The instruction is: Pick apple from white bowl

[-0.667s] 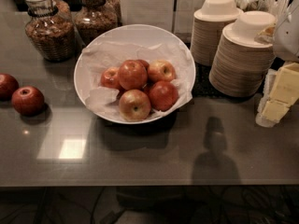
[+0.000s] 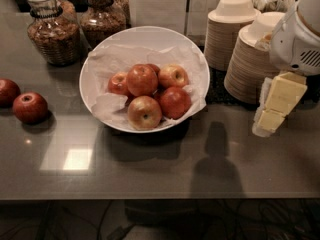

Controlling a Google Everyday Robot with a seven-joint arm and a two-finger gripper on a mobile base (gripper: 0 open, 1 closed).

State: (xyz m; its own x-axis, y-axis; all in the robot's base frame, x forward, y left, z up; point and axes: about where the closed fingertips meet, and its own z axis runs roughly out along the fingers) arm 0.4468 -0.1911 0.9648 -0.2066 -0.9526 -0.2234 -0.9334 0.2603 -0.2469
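Gripper (image 2: 276,106) at right edge, open-or-closed unclear; white bowl (image 2: 150,34) holds apple (image 2: 142,79) among other apples.

A single camera looks down at a steep slant from above the near edge of the tabletop (image 2: 165,169). It faces the far side, where jars (image 2: 54,31) and stacks of paper bowls (image 2: 231,31) stand. It sits fairly close: the white bowl (image 2: 145,30) fills the middle of the view, slightly above centre. The tabletop's near edge crosses low in the picture, with dark floor below it. The hand (image 2: 278,105) comes in at the right edge, in front of the stacks.
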